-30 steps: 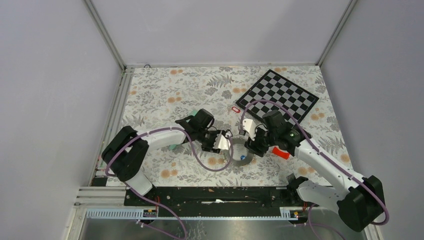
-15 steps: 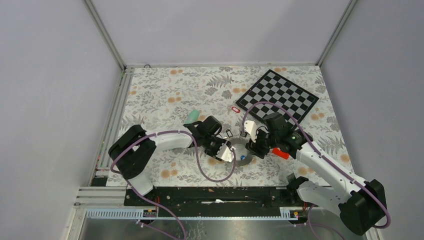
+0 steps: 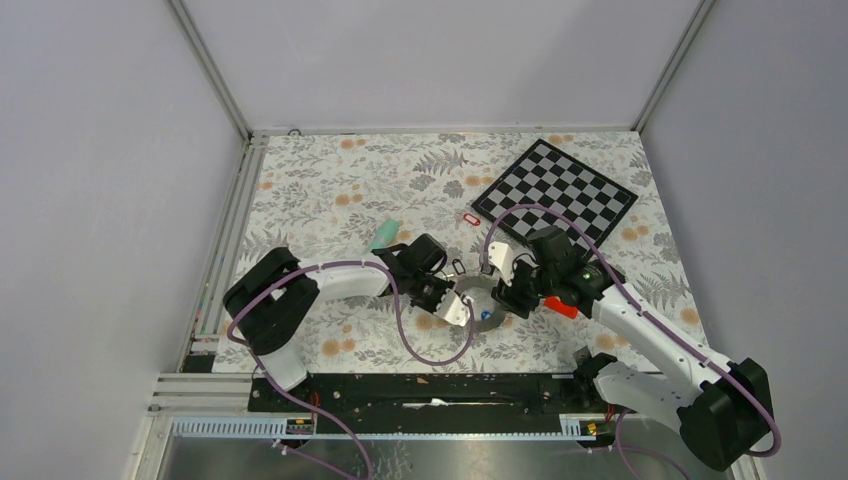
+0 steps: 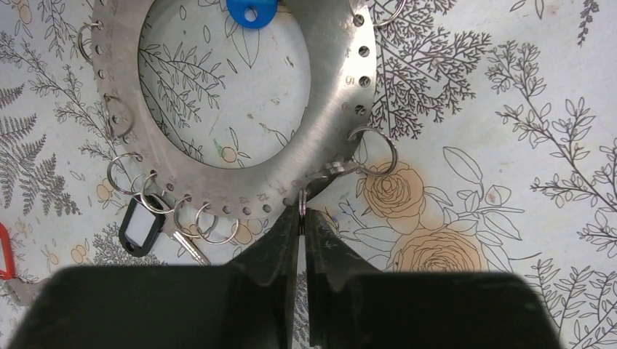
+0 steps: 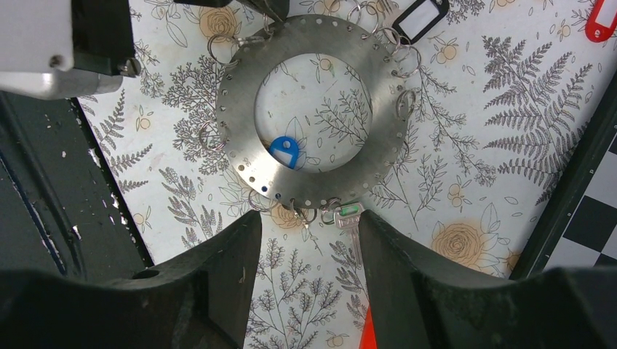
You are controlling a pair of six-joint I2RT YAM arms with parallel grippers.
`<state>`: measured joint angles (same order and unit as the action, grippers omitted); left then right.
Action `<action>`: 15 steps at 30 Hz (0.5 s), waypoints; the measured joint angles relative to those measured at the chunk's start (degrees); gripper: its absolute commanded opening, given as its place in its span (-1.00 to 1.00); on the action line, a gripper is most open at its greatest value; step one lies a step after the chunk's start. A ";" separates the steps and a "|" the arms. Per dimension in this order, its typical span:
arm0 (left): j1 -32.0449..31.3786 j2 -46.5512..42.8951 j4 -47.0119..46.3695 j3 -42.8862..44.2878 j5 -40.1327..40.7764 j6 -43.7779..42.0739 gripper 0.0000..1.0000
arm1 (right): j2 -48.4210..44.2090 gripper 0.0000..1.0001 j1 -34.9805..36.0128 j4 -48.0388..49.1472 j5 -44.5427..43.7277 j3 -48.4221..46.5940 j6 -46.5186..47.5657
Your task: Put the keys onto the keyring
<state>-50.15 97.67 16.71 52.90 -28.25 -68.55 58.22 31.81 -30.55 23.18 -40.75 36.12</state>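
Left fingers (image 4: 285, 247): almost together, clamped on a thin split ring (image 4: 301, 205) that stands edge-on at the outer rim of the keyring (image 4: 342, 109). This grip is seen in both wrist views; from above the left gripper (image 3: 462, 306) covers it.

Right fingers (image 5: 233, 254): well apart, nothing held. The right gripper (image 5: 307, 222) is placed either side of a green key (image 5: 350, 212) hanging at the keyring's near rim; no contact is seen.

Keyring position: flat on the floral cloth (image 3: 330, 190), between the two grippers, near the table's front middle.

Right wrist view:
- the whole disc, with its row of small holes and several split rings round the edge
- a blue key (image 5: 285, 151) lying inside the central hole, against the inner rim
- a red key (image 5: 604, 18) on the cloth, apart from the disc

A black tag (image 4: 138, 225) with a small key on a split ring is noted in both wrist views.

Top view: a chessboard (image 3: 560, 190) at the far right and a mint tube (image 3: 383, 234) just behind the left wrist.

Arm pose: the left arm is stretched low from its base towards the right, gripper at the disc's left edge. The right arm is reached up and left from its base, wrist tilted down over the disc's right edge.
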 measured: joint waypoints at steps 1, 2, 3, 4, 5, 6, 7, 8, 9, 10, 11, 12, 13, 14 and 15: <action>0.00 0.02 0.00 0.00 0.09 0.07 -0.97 | 0.00 0.17 0.00 0.00 0.00 0.04 0.00; 0.00 0.02 0.00 0.00 0.11 0.07 -1.00 | 0.00 0.17 0.00 0.00 0.00 0.11 0.00; 0.00 0.02 0.00 0.00 0.17 0.22 -1.00 | 0.00 0.17 0.00 0.00 0.00 0.13 0.00; 0.00 0.02 -0.02 0.00 0.24 0.35 -1.00 | 0.00 0.17 0.00 -0.02 0.00 0.13 0.00; 0.00 0.02 0.00 0.00 0.24 0.50 -1.00 | -0.02 0.17 0.00 0.00 0.00 0.13 0.00; 0.00 0.02 0.00 0.00 0.26 0.66 -1.00 | -0.09 0.17 0.00 -0.02 0.00 0.13 0.00; 0.00 0.00 0.00 0.04 0.24 0.83 -1.00 | -0.17 0.17 0.00 -0.02 0.00 0.13 0.00; 0.11 0.00 0.09 0.15 0.20 1.14 -1.00 | -0.28 0.17 0.00 0.00 0.00 0.13 0.00; 0.31 -0.02 0.20 0.35 0.04 1.40 -1.00 | -0.46 0.17 0.00 -0.02 0.00 0.13 0.00; 0.48 -0.13 0.22 0.50 -0.31 1.70 -1.00 | -0.59 0.17 0.00 -0.02 0.00 0.11 0.00; 0.79 -0.37 0.26 0.68 -0.83 2.29 -1.00 | -0.76 0.17 0.00 -0.02 0.00 0.09 0.00; 1.09 -0.72 0.26 0.76 -1.38 2.73 -1.00 | -0.85 0.17 0.00 -0.09 0.00 0.00 0.00; 1.55 -1.31 0.33 0.87 -2.21 3.37 -1.00 | -0.90 0.17 0.00 -0.33 0.02 -0.35 0.00; 2.01 -1.88 0.35 1.01 -3.10 4.13 -1.00 | -0.94 0.17 0.00 -0.42 0.07 -0.74 0.00; 2.58 -2.64 0.24 1.11 -4.31 5.07 -1.00 | -0.98 0.17 0.00 -0.48 0.20 -1.33 -0.02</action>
<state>-47.57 95.02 16.95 54.02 -32.56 -63.48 57.23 31.81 -31.03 23.38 -42.09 36.10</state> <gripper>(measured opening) 0.013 0.588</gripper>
